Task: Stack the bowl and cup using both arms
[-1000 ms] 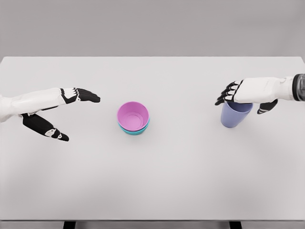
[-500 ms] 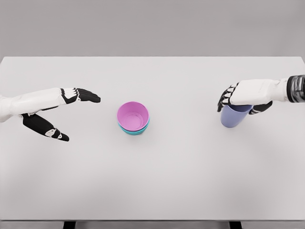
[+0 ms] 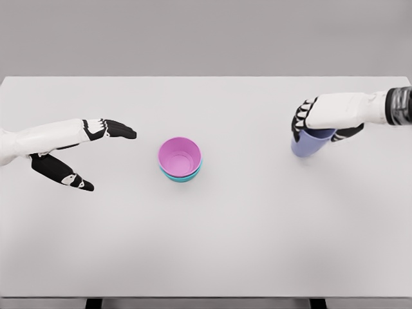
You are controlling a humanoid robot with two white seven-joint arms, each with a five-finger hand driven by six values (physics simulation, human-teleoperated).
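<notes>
A wide white table (image 3: 212, 244) fills the view, and the pink bowl (image 3: 180, 156) near its middle serves as the landmark. The left hand (image 3: 71, 151) reaches in well to the left of the pink bowl, its fingers (image 3: 119, 130) stretched out and its thumb (image 3: 64, 174) spread apart, grasping nothing. Well to the right of the pink bowl, and a little farther back, the right hand (image 3: 318, 119) has its fingers curled over the top of the blue cup (image 3: 308, 143), gripping it; the cup is tilted, its base toward the bowl. The pink bowl sits nested inside a teal bowl (image 3: 181, 176), of which only a rim shows at the near edge
</notes>
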